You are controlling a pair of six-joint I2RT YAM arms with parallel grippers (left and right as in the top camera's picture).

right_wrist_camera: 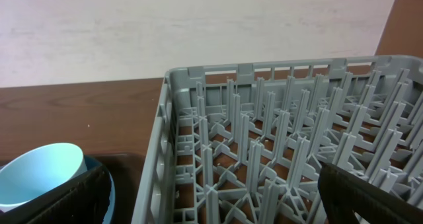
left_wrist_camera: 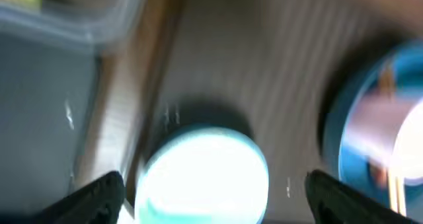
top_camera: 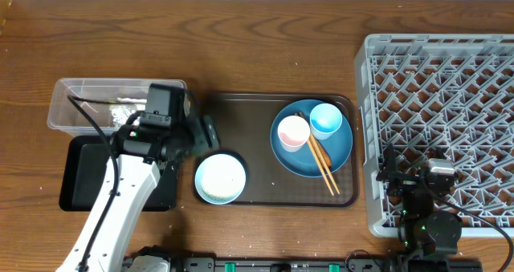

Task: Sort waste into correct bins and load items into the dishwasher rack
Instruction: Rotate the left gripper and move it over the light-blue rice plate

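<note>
Bowl [top_camera: 220, 178] sits at the brown tray's [top_camera: 257, 103] front-left corner, left gripper [left_wrist_camera: 211, 201] spread wide above it, holding nothing. Right gripper [right_wrist_camera: 211, 194] gapes wide too, empty, over the rack's [right_wrist_camera: 198, 118] corner beside the plate [top_camera: 337, 156].

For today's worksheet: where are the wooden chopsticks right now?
In the overhead view, the chopsticks lie on the blue plate, right side of the brown tray, beside the white cup.
</note>
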